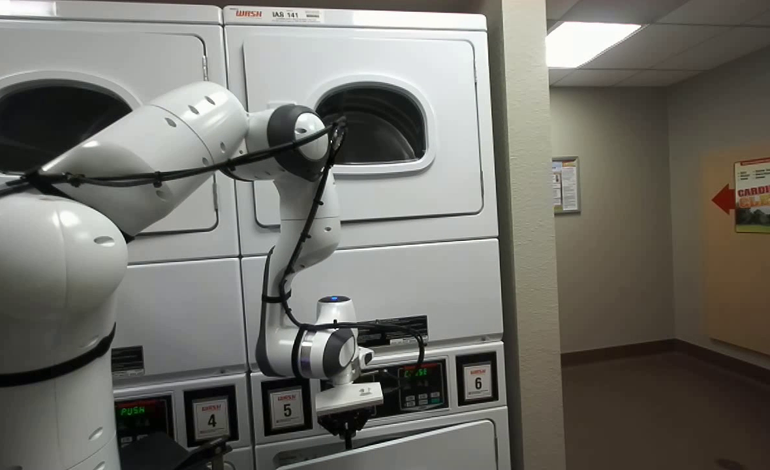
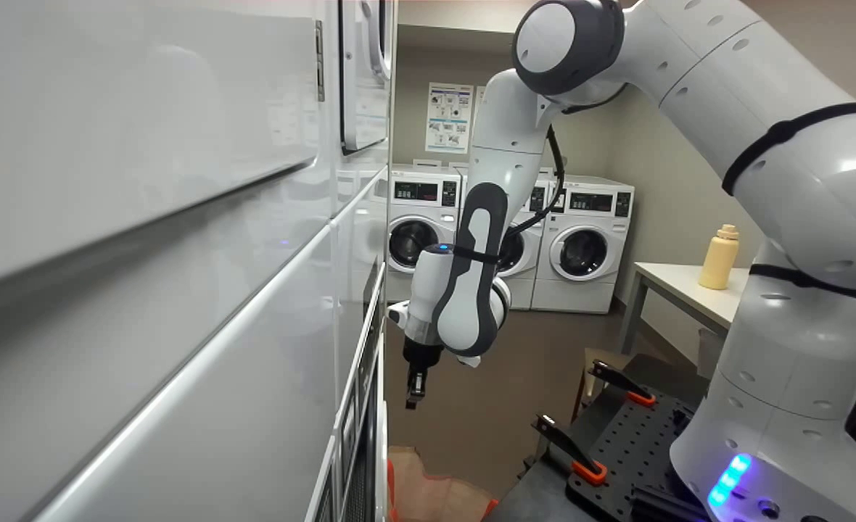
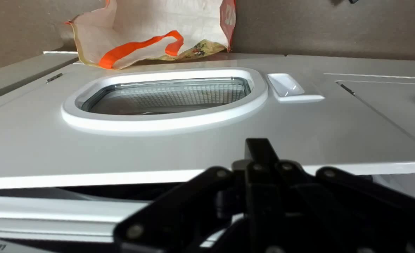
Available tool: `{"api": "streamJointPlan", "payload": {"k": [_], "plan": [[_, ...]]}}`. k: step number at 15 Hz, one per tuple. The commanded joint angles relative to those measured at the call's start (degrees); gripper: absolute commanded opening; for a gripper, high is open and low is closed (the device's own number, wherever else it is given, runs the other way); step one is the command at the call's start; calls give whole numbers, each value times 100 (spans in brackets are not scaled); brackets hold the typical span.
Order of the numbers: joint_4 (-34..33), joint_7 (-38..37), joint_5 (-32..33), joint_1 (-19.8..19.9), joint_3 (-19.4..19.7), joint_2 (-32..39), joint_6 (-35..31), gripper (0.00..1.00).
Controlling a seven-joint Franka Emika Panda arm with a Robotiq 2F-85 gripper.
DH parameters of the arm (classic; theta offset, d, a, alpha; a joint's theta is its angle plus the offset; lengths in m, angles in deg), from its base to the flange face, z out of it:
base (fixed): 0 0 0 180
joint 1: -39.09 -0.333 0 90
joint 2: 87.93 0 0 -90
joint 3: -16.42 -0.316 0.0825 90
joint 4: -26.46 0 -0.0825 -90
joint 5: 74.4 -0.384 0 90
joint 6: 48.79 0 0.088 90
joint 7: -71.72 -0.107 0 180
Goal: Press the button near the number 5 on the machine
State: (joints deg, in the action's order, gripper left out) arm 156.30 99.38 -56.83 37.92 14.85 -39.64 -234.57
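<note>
See the claw (image 1: 348,442) hanging tip-down, with fingers (image 3: 260,149) pressed together; find the machine (image 1: 385,287) behind the claw in an exterior view, rising well above it to a dark-glass window (image 1: 385,124); note the number 5 tag (image 1: 287,410) left of the claw and slightly higher; make out the control strip (image 1: 417,386) above and right of the claw, partly hidden behind the arm (image 1: 310,222), with a green-lettered display (image 1: 416,373) and buttons (image 1: 419,399); spot the number 6 tag (image 1: 477,382) farther right; in the wrist view, look past the claw to 1 lower door (image 3: 316,130) standing ajar beneath, with a rounded window (image 3: 165,100); cannot tell touching from apart between claw and door; below the claw, beyond that door, notice a bag (image 3: 172,17) with an orange handle (image 3: 132,48); in an exterior view, see front-loaders (image 2: 580,246) and a bench (image 2: 678,281) carrying 1 yellow bottle (image 2: 719,257), well apart from the claw.
</note>
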Motion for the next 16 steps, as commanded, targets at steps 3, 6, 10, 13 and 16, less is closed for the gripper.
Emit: {"api": "streamJointPlan", "payload": {"k": [3, 6, 10, 13, 16], "plan": [[-15, -232, 160, 7, -37, 192, -593, 0], [-26, -265, 164, 47, -119, 276, -836, 0], [-51, -421, 169, 160, -300, 405, -1196, 0], [-244, -646, 241, 407, -597, 433, -1271, 0], [-550, -869, 309, 681, -939, 445, -1241, 0]]}}
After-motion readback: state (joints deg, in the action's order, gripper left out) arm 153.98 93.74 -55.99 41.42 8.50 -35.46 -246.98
